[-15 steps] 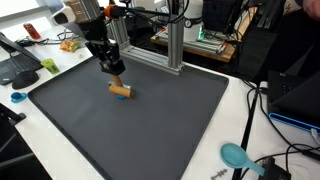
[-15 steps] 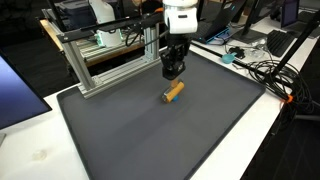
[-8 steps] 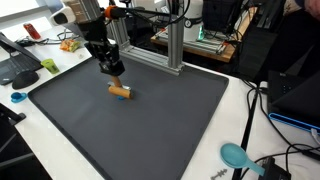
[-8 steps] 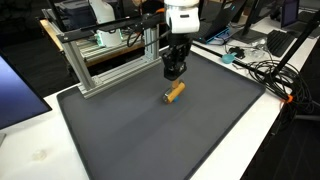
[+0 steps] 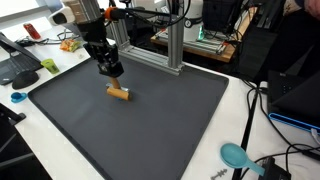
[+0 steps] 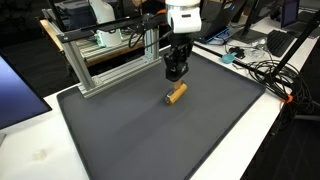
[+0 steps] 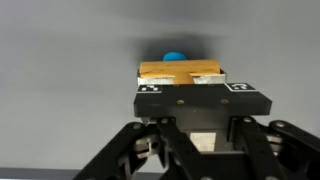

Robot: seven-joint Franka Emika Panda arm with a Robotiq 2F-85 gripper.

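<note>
The orange cylinder (image 5: 119, 94) hangs on its side above the dark grey mat (image 5: 150, 125), over the part of the mat nearer the metal frame (image 5: 172, 48). In both exterior views it hangs from the gripper above the mat, with mostly bare mat around it (image 6: 176, 93). The gripper (image 5: 111, 70) hangs over the mat just above the cylinder, with its fingers pointing down. In an exterior view a short wooden handle shows between the fingertips and the cylinder (image 6: 175, 72), joining them. It holds the cylinder by this handle. How far the fingers stand apart cannot be told, because in both exterior views they read as one dark mass. In the wrist view the gripper (image 7: 196, 93) fills the lower half of the picture. A black bar with two small white marks runs across it, and the cylinder (image 7: 180, 72) lies just beyond that bar as an orange strip. A small blue round thing (image 7: 173, 56) sits behind the strip, too blurred to name. The mat lies on a white table (image 5: 240, 105). A teal spoon (image 5: 236, 155) rests on the table well away from the cylinder, and black cables (image 6: 272, 72) trail past a far corner of the mat.
</note>
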